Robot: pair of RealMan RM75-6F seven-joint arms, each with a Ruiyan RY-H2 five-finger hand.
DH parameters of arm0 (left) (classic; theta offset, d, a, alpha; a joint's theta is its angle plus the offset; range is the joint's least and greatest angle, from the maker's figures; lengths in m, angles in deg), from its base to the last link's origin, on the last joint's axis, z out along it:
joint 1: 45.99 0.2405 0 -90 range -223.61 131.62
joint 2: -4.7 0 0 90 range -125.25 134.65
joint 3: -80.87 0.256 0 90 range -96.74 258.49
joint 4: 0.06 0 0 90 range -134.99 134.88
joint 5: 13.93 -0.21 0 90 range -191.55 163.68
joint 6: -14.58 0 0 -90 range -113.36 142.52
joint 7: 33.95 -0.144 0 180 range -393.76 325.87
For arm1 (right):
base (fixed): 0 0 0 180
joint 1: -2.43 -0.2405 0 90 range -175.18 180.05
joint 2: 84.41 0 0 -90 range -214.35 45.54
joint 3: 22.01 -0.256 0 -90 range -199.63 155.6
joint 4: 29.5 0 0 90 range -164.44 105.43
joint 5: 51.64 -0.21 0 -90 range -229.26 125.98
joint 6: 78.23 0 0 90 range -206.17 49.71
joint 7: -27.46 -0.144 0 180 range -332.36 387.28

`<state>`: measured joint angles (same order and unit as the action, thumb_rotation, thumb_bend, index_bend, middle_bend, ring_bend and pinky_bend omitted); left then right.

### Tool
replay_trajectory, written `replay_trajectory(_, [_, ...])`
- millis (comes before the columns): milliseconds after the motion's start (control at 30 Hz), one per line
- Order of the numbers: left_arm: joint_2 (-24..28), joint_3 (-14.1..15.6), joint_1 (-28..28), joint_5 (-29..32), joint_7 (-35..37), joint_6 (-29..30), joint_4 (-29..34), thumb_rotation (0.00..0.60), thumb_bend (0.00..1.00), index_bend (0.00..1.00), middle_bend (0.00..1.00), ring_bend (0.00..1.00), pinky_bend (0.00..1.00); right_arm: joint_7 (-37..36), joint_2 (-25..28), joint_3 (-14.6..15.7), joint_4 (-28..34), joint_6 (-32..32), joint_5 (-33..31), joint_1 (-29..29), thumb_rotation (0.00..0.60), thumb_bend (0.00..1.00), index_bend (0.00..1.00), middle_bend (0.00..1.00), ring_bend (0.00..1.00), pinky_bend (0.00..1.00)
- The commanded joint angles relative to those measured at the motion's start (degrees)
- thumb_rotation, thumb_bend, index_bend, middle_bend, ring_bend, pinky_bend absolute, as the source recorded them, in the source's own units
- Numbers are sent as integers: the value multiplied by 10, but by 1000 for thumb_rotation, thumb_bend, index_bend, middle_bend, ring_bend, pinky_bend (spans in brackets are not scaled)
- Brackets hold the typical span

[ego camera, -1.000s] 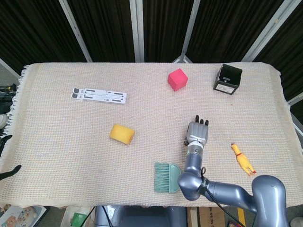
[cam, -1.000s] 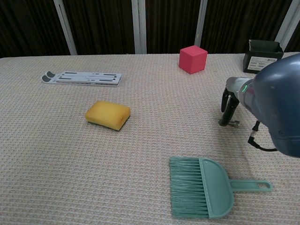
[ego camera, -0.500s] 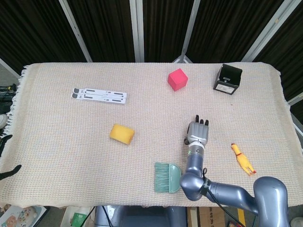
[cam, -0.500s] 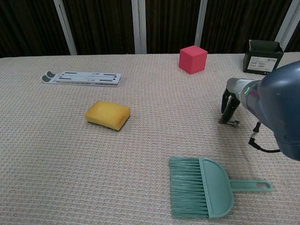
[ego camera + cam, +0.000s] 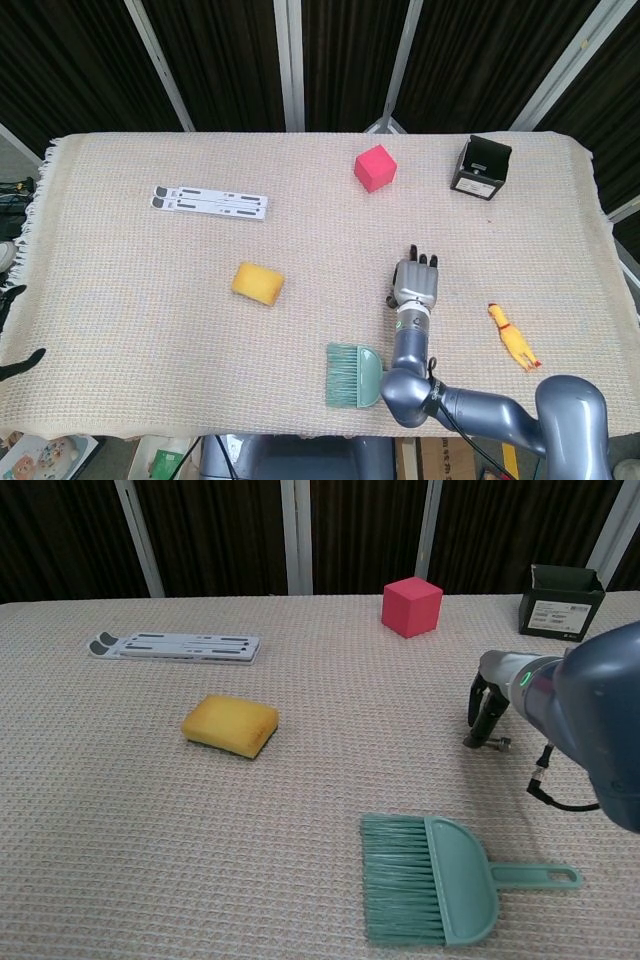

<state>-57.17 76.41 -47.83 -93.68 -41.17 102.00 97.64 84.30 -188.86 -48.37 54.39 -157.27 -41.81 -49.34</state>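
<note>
My right hand (image 5: pixel 417 280) hovers low over the woven cloth right of centre, back up, fingers pointing to the far side. In the chest view the right hand (image 5: pixel 488 708) has its fingers hanging down, apart, with the tips at the cloth, and it holds nothing. Closest to it is a small metal object at its fingertips; a green hand brush (image 5: pixel 353 374) lies near the front edge just to its left, also in the chest view as the brush (image 5: pixel 430 878). A yellow rubber chicken (image 5: pixel 514 337) lies to its right. My left hand shows only at the left edge of the head view.
A yellow sponge (image 5: pixel 258 283) lies left of centre. A red cube (image 5: pixel 375 167) and a black open box (image 5: pixel 481 167) stand at the back. A flat white folding stand (image 5: pixel 210 202) lies at the back left. A cable (image 5: pixel 548 780) trails from the right forearm.
The right hand has shifted very slightly over the cloth. Nothing else has moved.
</note>
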Motion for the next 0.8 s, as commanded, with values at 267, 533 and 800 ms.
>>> replay_trajectory(267, [1,-1,0,0,4,0,-1,600,236,168,0,0,0,-7,-6,5,-14,7,9,5,600,275,559,52,122,0])
replay_trajectory(533, [1,0,0,0,0,-1,0,600,236,168,0,0,0,-8,-4,7,-14,9,17,9,600,311,569,53,122,0])
replay_trajectory(800, [0,0,0,-1,-1,0,0,600,236,168,0,0,0,0,-1,8,-12,16,9,13,600,311,570,53,122,0])
